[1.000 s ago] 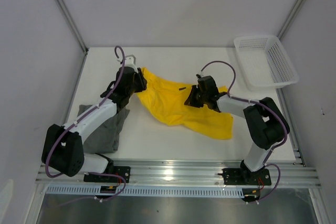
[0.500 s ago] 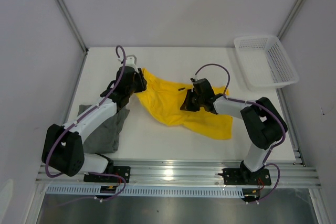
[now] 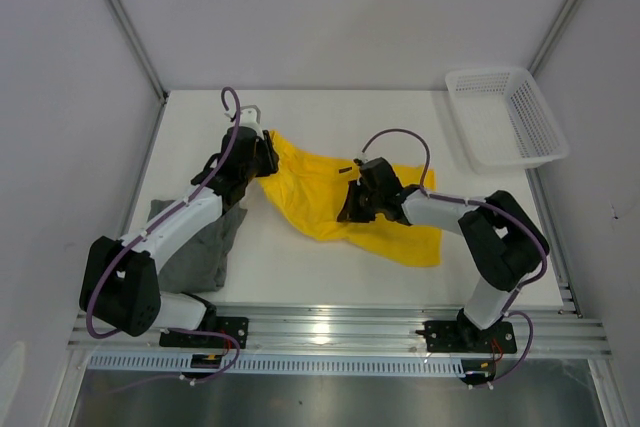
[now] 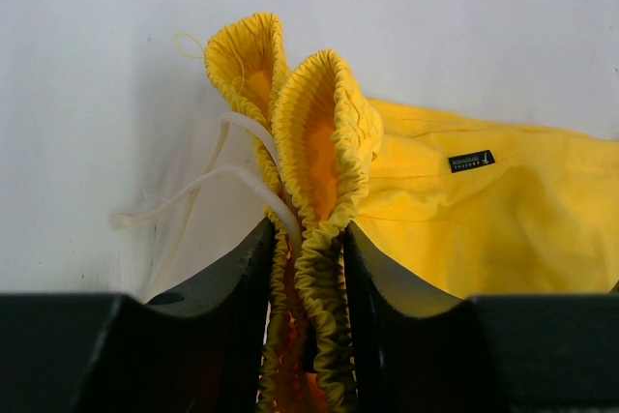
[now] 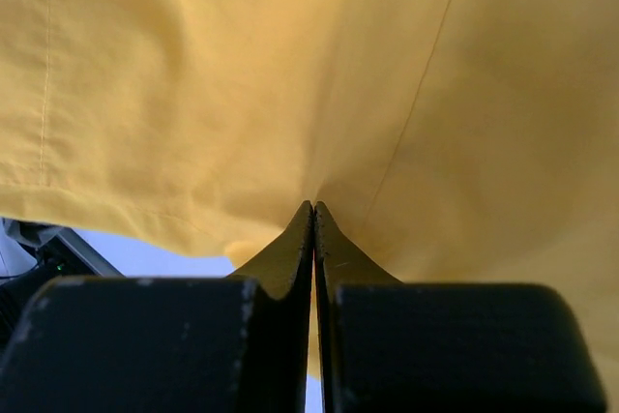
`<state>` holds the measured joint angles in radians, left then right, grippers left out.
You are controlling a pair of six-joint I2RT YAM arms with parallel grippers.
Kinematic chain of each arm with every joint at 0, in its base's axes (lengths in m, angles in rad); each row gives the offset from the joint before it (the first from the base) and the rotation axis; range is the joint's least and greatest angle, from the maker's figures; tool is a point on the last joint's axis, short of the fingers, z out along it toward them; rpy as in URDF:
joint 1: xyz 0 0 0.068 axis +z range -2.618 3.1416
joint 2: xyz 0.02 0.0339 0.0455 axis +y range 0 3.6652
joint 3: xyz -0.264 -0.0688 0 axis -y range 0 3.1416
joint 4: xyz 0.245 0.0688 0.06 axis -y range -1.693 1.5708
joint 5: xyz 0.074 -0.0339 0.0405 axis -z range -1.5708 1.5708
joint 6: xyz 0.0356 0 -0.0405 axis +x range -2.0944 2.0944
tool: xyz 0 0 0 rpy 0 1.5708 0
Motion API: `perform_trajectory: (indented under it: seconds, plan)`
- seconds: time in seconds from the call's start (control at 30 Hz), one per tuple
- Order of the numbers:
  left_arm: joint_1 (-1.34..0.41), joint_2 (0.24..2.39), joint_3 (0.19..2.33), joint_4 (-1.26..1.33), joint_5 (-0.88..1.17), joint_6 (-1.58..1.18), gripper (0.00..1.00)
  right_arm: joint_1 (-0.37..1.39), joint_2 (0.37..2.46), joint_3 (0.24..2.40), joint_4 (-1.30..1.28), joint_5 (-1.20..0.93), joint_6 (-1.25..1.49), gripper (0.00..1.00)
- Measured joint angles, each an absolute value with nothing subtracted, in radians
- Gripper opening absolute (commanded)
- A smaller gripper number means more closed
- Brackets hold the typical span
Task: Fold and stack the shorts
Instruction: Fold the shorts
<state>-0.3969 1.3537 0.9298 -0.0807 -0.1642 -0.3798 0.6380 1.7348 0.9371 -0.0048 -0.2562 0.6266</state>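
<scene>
The yellow shorts lie crumpled mid-table, part of them folded over. My left gripper is shut on their gathered elastic waistband at the far left end; both layers run between the fingers, and a white drawstring trails to the left. My right gripper is shut and empty, its fingertips over the yellow cloth near the shorts' middle. A small dark tag shows on the cloth. The dark grey shorts lie folded at the near left, partly under the left arm.
A white mesh basket stands at the far right corner. Metal frame posts and walls close in the table on the left, right and back. The arm bases sit on the rail at the near edge.
My right gripper has moved left and slightly nearer, passing over the yellow cloth of the shorts. The left gripper has held still on the waistband.
</scene>
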Motion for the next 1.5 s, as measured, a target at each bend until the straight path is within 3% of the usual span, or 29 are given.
perform_trajectory:
  seconds: [0.5,1.0,1.5]
  plan:
    - [-0.397,1.328,0.937,-0.125,-0.173,-0.374,0.00,0.796,1.754,0.868,0.024,-0.173,0.708,0.00]
    - [-0.505,1.201,0.939,-0.131,-0.188,-0.331,0.00,0.876,1.930,1.042,0.124,-0.207,0.768,0.00]
    - [-0.573,1.196,0.964,-0.168,-0.252,-0.266,0.00,0.730,1.670,0.984,0.007,-0.263,0.767,0.00]
